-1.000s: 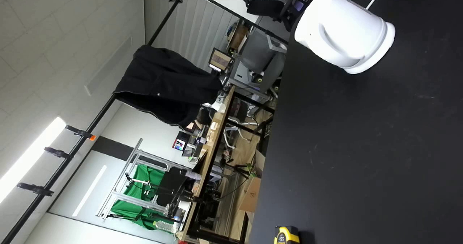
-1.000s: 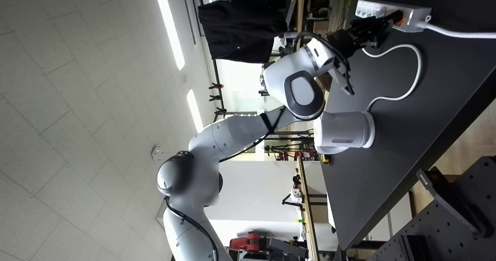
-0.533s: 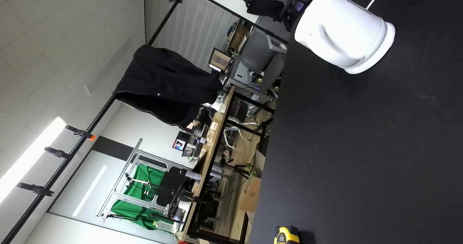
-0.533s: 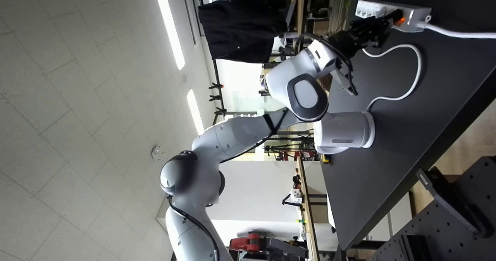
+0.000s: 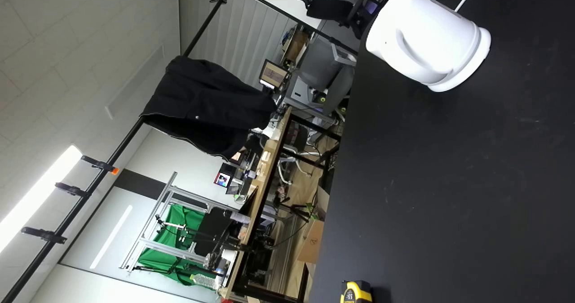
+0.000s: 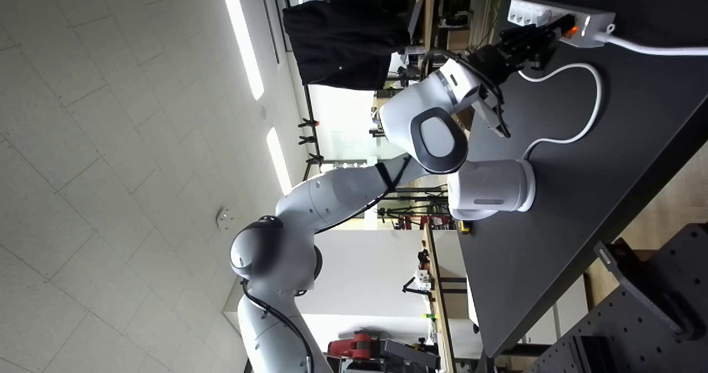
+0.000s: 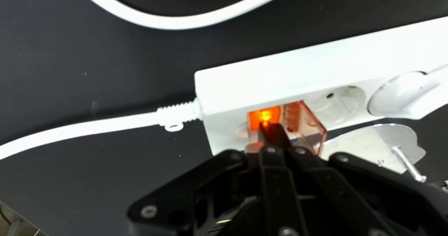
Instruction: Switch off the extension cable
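Power strip (image 7: 315, 71), the extension cable's socket block, is lying on the black table (image 6: 558, 234) with its switch face showing to the claw (image 7: 279, 138). Orange rocker switch (image 7: 264, 117) is sitting at the strip's cord end and glowing, so it's presumably passing power and the switch-off is pending. Clear reddish flip cover (image 7: 315, 127) is standing up off the strip, socket side of the rocker, leaving a path in; probably hinged, so a sideways brush could be dropping it onto the claw.

Claw is holding its fingers (image 7: 271, 166) pressed together, pinching nothing visible: likely so they're working as one narrow poker. Their tip is overlapping the rocker in the wrist view; whether it's touching, can't tell. Next move is probably calling for a short push square to the strip on the rocker's raised half, which isn't showing clearly. Nothing visible is clamping the strip, so an angled push could be sliding it.

White supply cord (image 7: 101, 127) is leaving the strip's switch end. Plug (image 7: 409, 96) is sitting in the strip, one socket (image 7: 339, 104) lying between it and the cover. Kettle cord (image 6: 599, 93) is curving away from the strip, presumably from that plug, to the white kettle (image 6: 492, 187), which is standing upright well apart from the strip, likely as its load. Yellow-and-black tape measure (image 5: 357, 292) is lying farther from the strip than the kettle, apparently playing no part.
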Controlling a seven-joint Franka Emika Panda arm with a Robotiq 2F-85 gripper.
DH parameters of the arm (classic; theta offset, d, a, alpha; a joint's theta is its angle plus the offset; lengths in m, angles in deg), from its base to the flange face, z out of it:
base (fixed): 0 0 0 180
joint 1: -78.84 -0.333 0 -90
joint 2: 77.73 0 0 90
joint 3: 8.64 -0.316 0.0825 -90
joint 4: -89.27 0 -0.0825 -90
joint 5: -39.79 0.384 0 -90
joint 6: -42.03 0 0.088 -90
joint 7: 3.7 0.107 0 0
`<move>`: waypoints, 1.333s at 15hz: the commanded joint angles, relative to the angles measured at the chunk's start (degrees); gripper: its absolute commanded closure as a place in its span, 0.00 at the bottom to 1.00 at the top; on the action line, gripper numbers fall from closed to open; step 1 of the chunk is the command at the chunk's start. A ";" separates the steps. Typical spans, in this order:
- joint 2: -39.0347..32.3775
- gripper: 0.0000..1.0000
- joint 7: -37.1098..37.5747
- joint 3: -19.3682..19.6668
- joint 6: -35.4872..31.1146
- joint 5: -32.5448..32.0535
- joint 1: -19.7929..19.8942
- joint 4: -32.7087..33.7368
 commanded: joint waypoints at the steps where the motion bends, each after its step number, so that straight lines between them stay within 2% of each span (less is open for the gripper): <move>1: 0.41 1.00 -0.10 -0.27 1.66 1.44 -0.43 -0.17; 11: 0.85 1.00 0.10 1.58 1.34 2.02 -3.42 -1.45; 20: -2.25 1.00 2.20 4.01 7.03 1.57 -3.99 0.94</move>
